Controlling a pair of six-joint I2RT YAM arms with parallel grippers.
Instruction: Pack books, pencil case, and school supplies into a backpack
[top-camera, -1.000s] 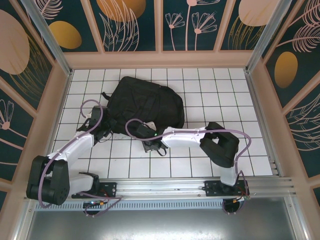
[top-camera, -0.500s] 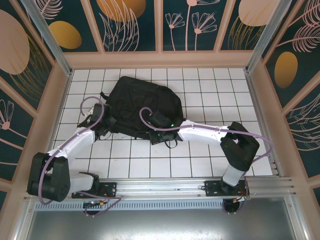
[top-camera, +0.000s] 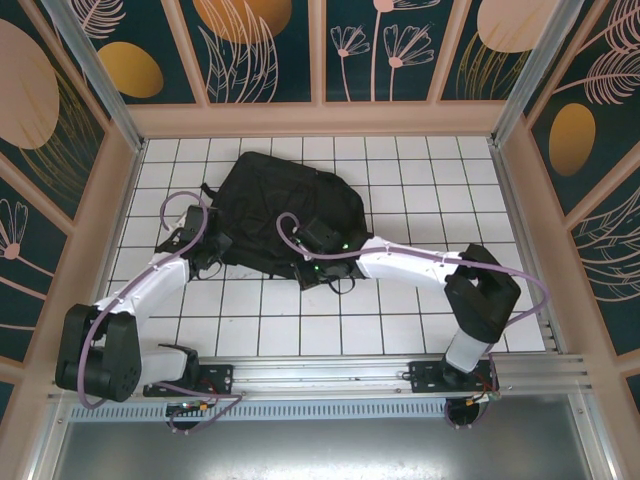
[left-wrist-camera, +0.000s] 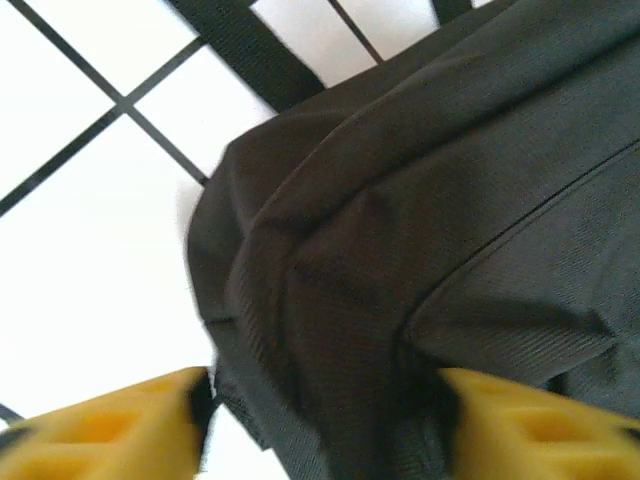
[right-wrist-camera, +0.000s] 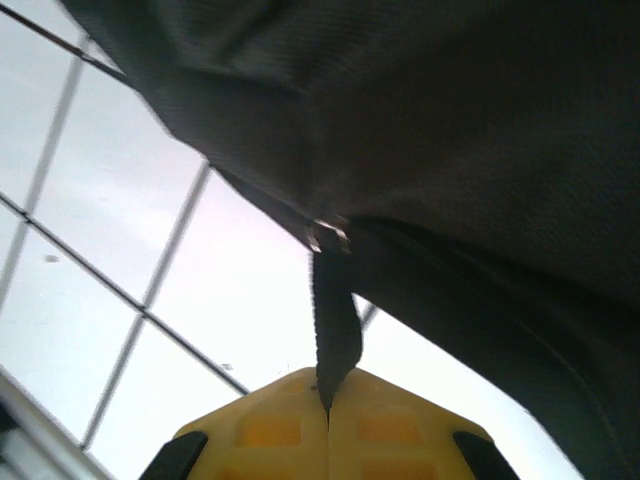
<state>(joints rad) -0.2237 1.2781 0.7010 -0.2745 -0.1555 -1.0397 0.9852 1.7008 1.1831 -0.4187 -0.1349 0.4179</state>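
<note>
**Likely working the zip**

Pinching a thin black strap (right-wrist-camera: 335, 320) in the clenched right gripper (right-wrist-camera: 328, 388), bottom centre, under the backpack (top-camera: 290, 205) lying mid-frame overhead. Straddling a fabric corner with the released left gripper (left-wrist-camera: 322, 392), centre-left. Next: leave that fabric, move the left gripper towards the right one, pull steadily along the seam.

The left pincer (left-wrist-camera: 325, 415) stands spread, its yellow fingers (left-wrist-camera: 110, 425) either side of a fold of the large black soft fabric backpack (left-wrist-camera: 450, 200). The white gridded desk (left-wrist-camera: 90, 230) lies to the left.

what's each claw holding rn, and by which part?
Right claw pinches the backpack by its black zip pull strap. Left claw is open astride a backpack fold, gripping nothing.
</note>
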